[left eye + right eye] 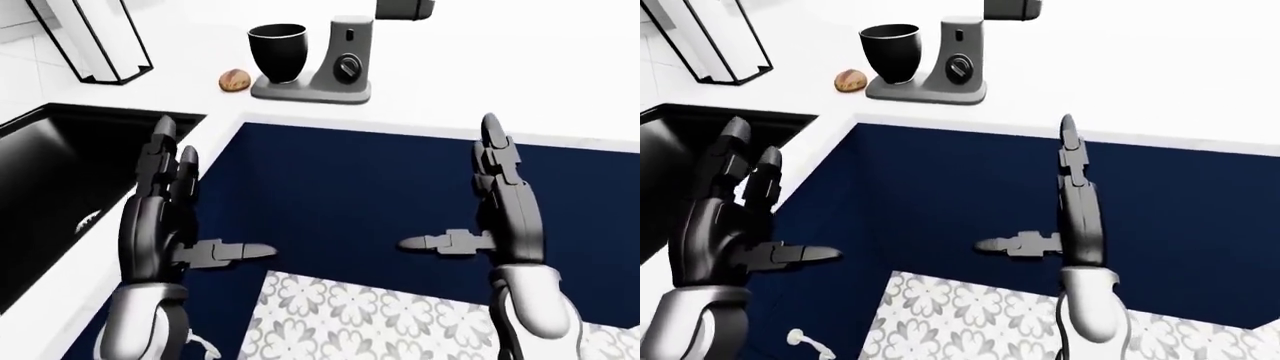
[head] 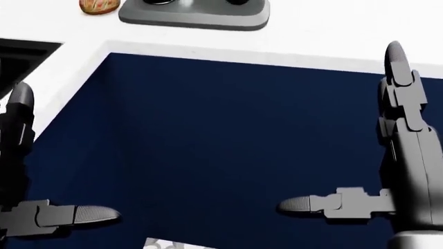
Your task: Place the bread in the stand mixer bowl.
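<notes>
Brown and round, the small bread loaf (image 1: 234, 79) sits on the white surface (image 1: 520, 67) well above your left robot hand (image 1: 165, 214), just left of the grey stand mixer (image 1: 335, 64) and its black bowl (image 1: 277, 52). Both hands are empty with fingers spread — the right robot hand (image 1: 500, 210) too — over the navy cabinet face (image 1: 340, 195).

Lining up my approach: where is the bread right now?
In the left-eye view the bread lies on the white counter near the top left, just left of the stand mixer's base and black bowl.
</notes>
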